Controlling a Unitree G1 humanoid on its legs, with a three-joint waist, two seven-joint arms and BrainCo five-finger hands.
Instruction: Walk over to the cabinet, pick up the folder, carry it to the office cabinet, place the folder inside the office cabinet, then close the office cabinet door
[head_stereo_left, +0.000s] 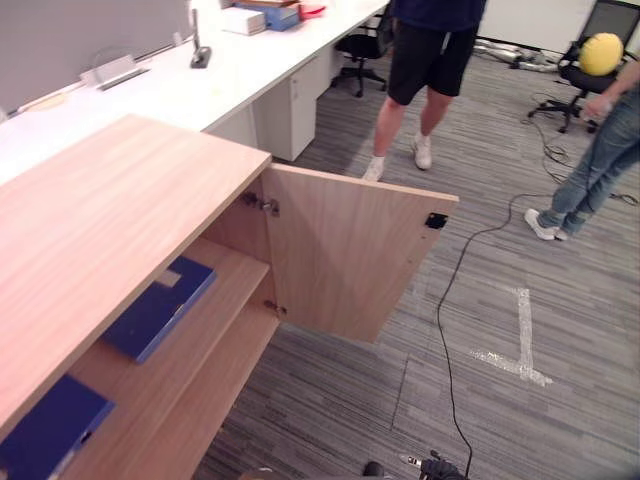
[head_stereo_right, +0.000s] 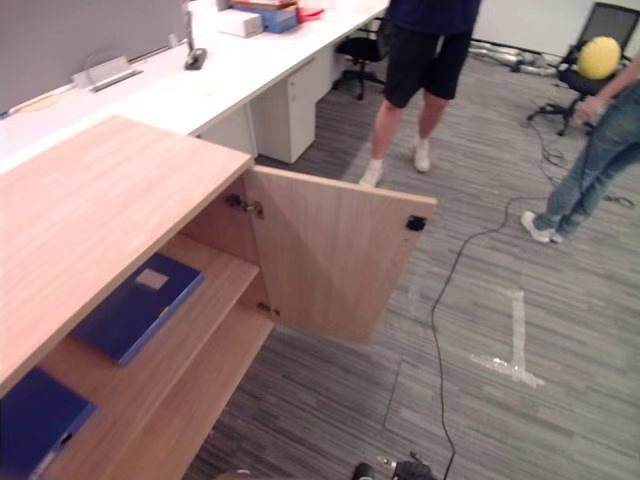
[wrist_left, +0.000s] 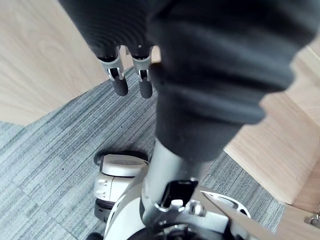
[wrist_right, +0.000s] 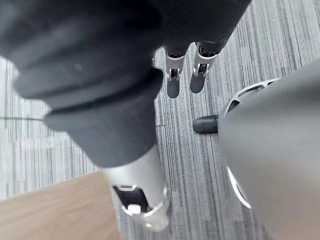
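A light wooden office cabinet (head_stereo_left: 100, 220) stands at my left with its door (head_stereo_left: 345, 250) swung wide open over the carpet. On its upper shelf lies a blue folder (head_stereo_left: 160, 305) with a pale label, and a second blue folder (head_stereo_left: 50, 425) lies further left on the same shelf. My left hand (wrist_left: 120, 80) hangs beside the cabinet's wood, fingers straight and holding nothing. My right hand (wrist_right: 172, 82) hangs over the grey carpet, fingers straight and empty too.
A long white desk (head_stereo_left: 230, 70) with boxes runs behind the cabinet. A person in black shorts (head_stereo_left: 425, 60) stands past the door, and a person in jeans (head_stereo_left: 600, 160) at the right. An office chair (head_stereo_left: 590, 60) carries a yellow object. White tape (head_stereo_left: 522, 340) marks the carpet.
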